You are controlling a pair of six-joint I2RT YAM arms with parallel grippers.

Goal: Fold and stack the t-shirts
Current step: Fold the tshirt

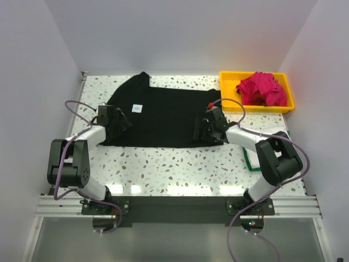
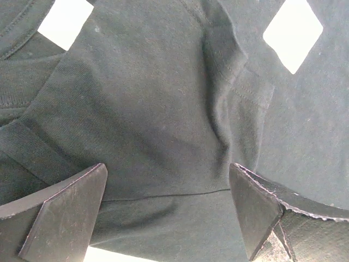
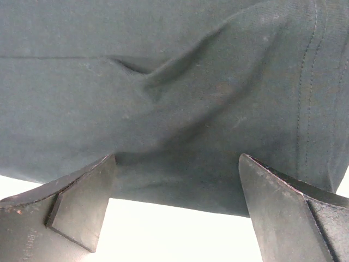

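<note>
Black t-shirt (image 1: 163, 117): spread flat on the counter (image 1: 174, 164), centre toward 12 o'clock, one sleeve poking out at 11, small white label (image 1: 137, 108) face up

Left tool (image 1: 117, 121) at the shirt's 9 o'clock end, right tool (image 1: 204, 130) at its 3 o'clock end, both low over the near edge. Each is released, fingers spread wide with the hem lying in the gap, nothing pinched. Judged as lining up for a two-point pick so the near half can go over evenly

Cloth puckers into a ridge ahead of each tool; may bunch on closing

Magenta shirt (image 1: 263, 89) heaped in the yellow tray (image 1: 229, 82) at 2 o'clock, unfolded

Green strip (image 1: 250, 159) at 4 o'clock, mostly hidden behind the right arm; can't say what it is. No white shirt visible

Left wrist view shows two white patches (image 2: 293, 34); can't tell which is the label. Whether fingertips touch the counter: unclear
</note>
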